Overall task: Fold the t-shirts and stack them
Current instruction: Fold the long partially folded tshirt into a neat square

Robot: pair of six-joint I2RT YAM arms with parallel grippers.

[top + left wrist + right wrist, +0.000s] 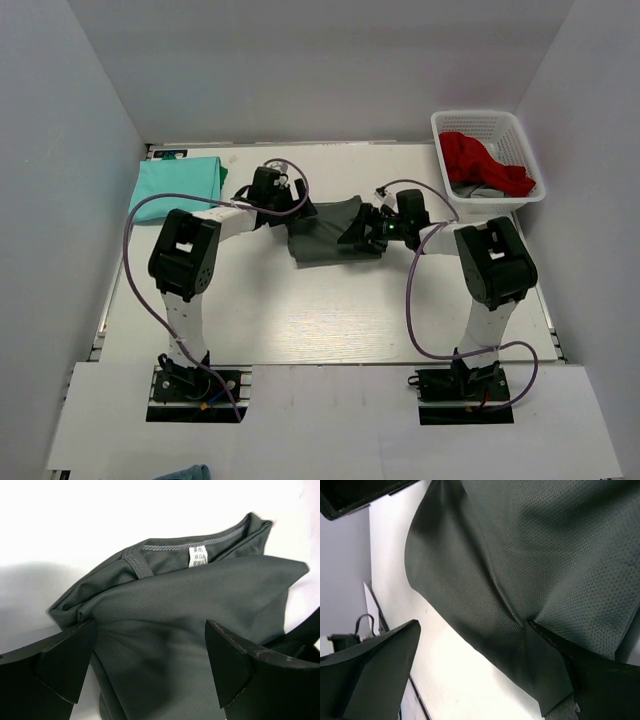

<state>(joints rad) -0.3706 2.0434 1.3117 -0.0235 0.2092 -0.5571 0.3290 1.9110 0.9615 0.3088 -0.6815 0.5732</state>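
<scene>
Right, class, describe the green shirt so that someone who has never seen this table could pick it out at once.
Look to the far left corner of the white table, across from the white basket. The green shirt lies folded flat there. It alone is mint: the grey shirt is rumpled mid-table, and the red cloth sits in the basket.

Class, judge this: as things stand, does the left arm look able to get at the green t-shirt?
Probably yes: the green t-shirt lies uncovered beside the left arm, whose fingers are open, with nothing between.
</scene>
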